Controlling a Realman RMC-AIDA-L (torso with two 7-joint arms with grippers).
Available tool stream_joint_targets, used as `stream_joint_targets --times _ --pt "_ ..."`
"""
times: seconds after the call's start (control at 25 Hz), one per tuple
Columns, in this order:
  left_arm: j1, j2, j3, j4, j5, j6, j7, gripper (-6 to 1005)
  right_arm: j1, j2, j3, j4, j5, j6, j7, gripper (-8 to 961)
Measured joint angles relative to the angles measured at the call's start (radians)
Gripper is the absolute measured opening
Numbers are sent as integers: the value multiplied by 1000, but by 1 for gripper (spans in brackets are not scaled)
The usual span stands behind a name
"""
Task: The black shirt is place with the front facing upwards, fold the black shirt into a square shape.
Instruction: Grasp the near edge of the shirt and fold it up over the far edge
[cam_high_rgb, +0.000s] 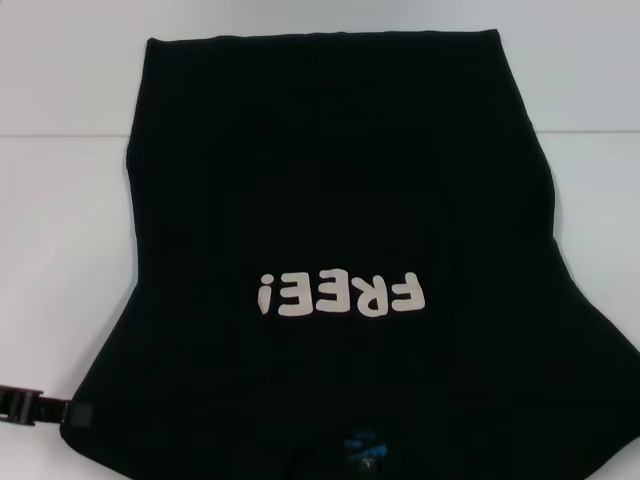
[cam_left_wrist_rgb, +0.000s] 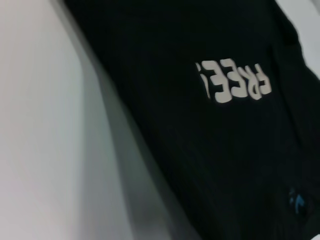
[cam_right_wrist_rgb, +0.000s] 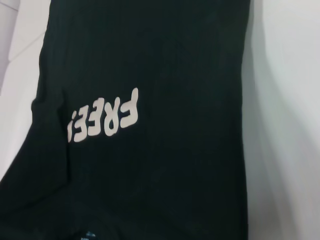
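Observation:
The black shirt (cam_high_rgb: 340, 200) lies spread flat on the white table (cam_high_rgb: 60, 200), front up. Its off-white "FREE!" lettering (cam_high_rgb: 342, 293) reads upside down from the head view, and the blue neck label (cam_high_rgb: 362, 447) sits at the near edge. The lettering also shows in the left wrist view (cam_left_wrist_rgb: 234, 80) and the right wrist view (cam_right_wrist_rgb: 104, 121). My left gripper (cam_high_rgb: 55, 408) shows as a black rigid piece at the shirt's near-left corner, touching the cloth edge. My right gripper is out of view.
White table surface surrounds the shirt on the left, right (cam_high_rgb: 600, 200) and far sides. A faint seam line (cam_high_rgb: 60, 137) crosses the table at the back.

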Motion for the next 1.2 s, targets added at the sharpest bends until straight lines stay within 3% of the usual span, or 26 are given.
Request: stream_joint_targets --times 0.48,0.8,1.2 --pt "95 -17 -150 -5 -18 106 135 12 -65 -25 112 5 3 -104 -107 20" --pt "147 -34 -184 -22 -89 157 221 12 -82 -19 147 18 42 -195 -179 21" --pt "148 -22 -269 -26 -171 196 249 13 -65 -30 150 58 163 -195 -192 21"
